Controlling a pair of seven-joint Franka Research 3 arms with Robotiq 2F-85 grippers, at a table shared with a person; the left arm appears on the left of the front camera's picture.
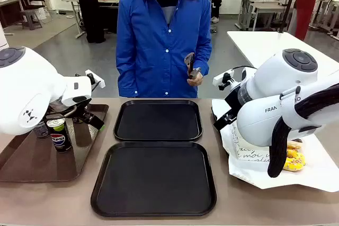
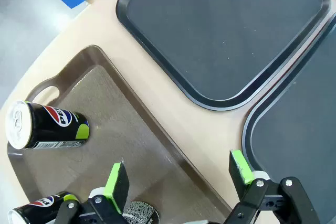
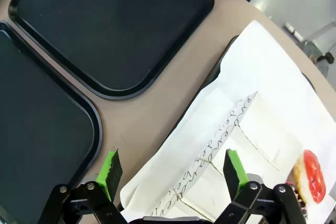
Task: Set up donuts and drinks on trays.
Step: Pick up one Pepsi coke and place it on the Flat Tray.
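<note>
From the front, two black trays lie in the middle of the table. The far tray (image 1: 158,120) is close to the person (image 1: 163,35). The near tray (image 1: 154,178) is just beside it, on the robot's side. Both trays have nothing on them. A brown tray (image 1: 26,165) lies on the left. A can (image 1: 59,135) stands on it. The left gripper (image 1: 94,121) hangs over the brown tray, near the can. On the right there is white paper (image 1: 318,175) with a yellow donut (image 1: 295,161) on it. The right arm (image 1: 275,109) hangs over the paper and hides part of the donut. The person's hand (image 1: 195,78) holds a dark tool (image 1: 189,62).

From the left wrist, the left gripper (image 2: 178,174) is spread wide and holds nothing. Below it is the brown tray (image 2: 121,129). The can (image 2: 47,125) is on that tray, and a second can (image 2: 39,205) is at the bottom corner. The far tray (image 2: 226,30) and the near tray (image 2: 299,145) are both bare.

From the right wrist, the right gripper (image 3: 173,174) is spread wide and holds nothing. It hangs over the edge of the paper (image 3: 262,77). White sleeves (image 3: 236,145) with curly writing lie on the paper. A red donut (image 3: 310,177) is at the right side. The far tray (image 3: 110,24) and the near tray (image 3: 37,119) are beside the paper.
</note>
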